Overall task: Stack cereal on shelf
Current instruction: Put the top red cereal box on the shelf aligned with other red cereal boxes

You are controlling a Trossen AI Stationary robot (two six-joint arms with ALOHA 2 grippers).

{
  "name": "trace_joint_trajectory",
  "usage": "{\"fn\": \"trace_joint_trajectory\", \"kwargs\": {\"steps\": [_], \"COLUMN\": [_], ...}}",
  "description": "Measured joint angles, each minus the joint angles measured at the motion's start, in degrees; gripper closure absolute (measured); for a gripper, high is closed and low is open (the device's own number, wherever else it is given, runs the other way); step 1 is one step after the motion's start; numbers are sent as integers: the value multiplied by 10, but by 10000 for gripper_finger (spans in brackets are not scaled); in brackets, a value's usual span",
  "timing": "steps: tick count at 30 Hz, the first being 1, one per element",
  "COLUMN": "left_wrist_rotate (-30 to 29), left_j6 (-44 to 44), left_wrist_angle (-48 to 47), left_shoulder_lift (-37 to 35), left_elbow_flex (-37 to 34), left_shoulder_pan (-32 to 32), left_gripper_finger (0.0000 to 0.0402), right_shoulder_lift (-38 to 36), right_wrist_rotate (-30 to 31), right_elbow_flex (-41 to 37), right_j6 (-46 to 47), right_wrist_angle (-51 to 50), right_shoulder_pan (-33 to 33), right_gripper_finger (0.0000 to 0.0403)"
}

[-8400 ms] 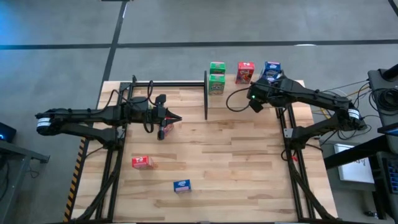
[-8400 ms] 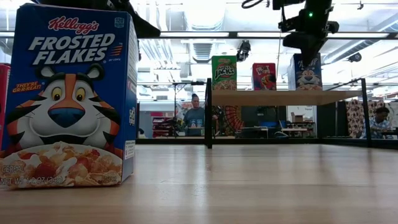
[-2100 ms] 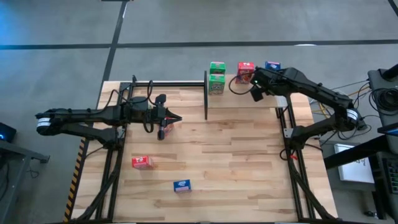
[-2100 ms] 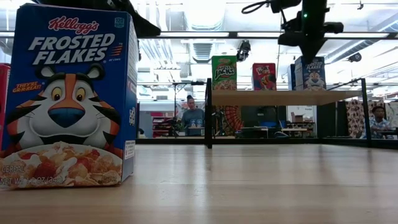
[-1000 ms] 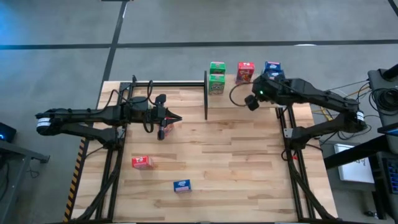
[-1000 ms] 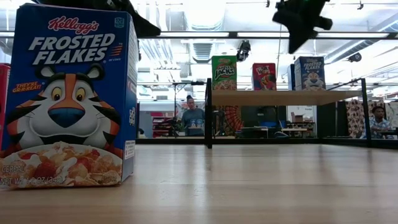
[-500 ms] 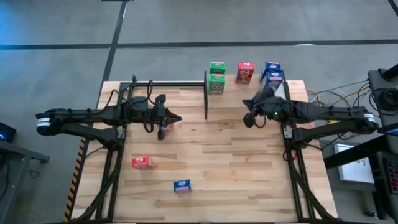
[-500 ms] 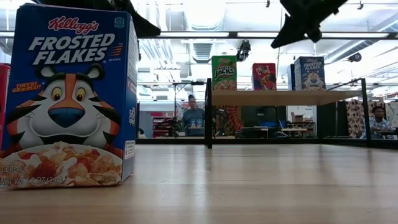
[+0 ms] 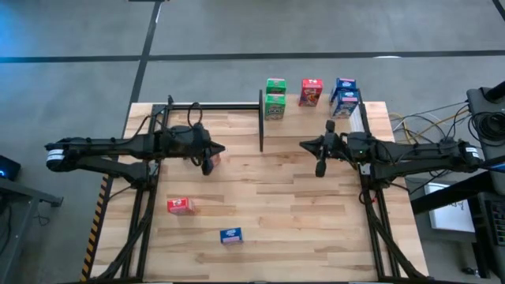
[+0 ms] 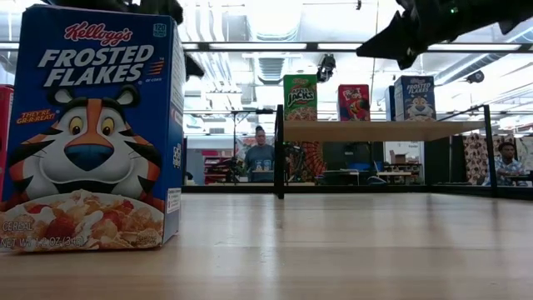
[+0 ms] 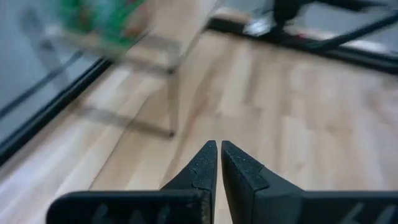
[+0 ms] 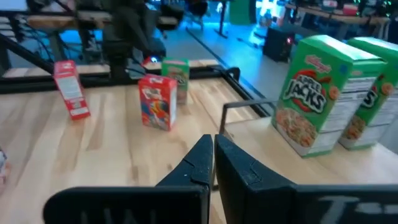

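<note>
The shelf (image 9: 304, 112) stands at the table's far right on black posts. On it stand two green cereal boxes (image 9: 274, 96), a red one (image 9: 311, 91) and two blue ones (image 9: 346, 93). A red box (image 9: 180, 206) and a blue box (image 9: 230, 235) lie on the table near left; the blue one fills the low view's left (image 10: 92, 125). Another red box (image 9: 207, 162) stands under my left arm, a green one (image 12: 176, 78) beside it. My left gripper (image 9: 219, 148) is shut and empty at mid-left. My right gripper (image 9: 304, 144) is shut and empty, in front of the shelf, pointing left.
The shelf's front black post (image 9: 261, 120) stands between the two grippers. A black rail (image 9: 213, 105) runs along the table's far edge. Bare plank tabletop (image 9: 300, 213) spreads across the middle and near right. People sit in the room beyond the table (image 10: 260, 150).
My right gripper has drawn back from above the shelf's blue boxes toward the table's near edge and centre, keeping about its height. It has tipped from pointing down to nearly level, still shut. My left gripper has rolled about its own line in place. Only the shelf's front blue box has moved, slightly right.
</note>
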Motion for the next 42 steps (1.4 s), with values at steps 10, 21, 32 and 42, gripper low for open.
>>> {"fn": "trace_joint_trajectory", "kwargs": {"steps": [10, 21, 32, 42], "left_wrist_rotate": [-28, -21, -44, -57], "left_j6": [-120, -218, -201, -198], "left_wrist_angle": [-267, -338, -390, -486], "left_shoulder_lift": [20, 74, 149, 190], "left_elbow_flex": [114, 133, 170, 201], "left_shoulder_pan": [0, 9, 36, 35], "left_gripper_finger": [400, 346, 192, 141], "right_shoulder_lift": [-12, -46, -51, -50], "right_wrist_rotate": [-13, -15, -15, -15], "right_elbow_flex": [-29, -29, -29, -29], "right_j6": [-30, -31, -36, -35], "right_wrist_angle": [30, -1, -13, -14], "right_shoulder_pan": [2, 14, 14, 14], "right_gripper_finger": [394, 394, 394, 394]}}
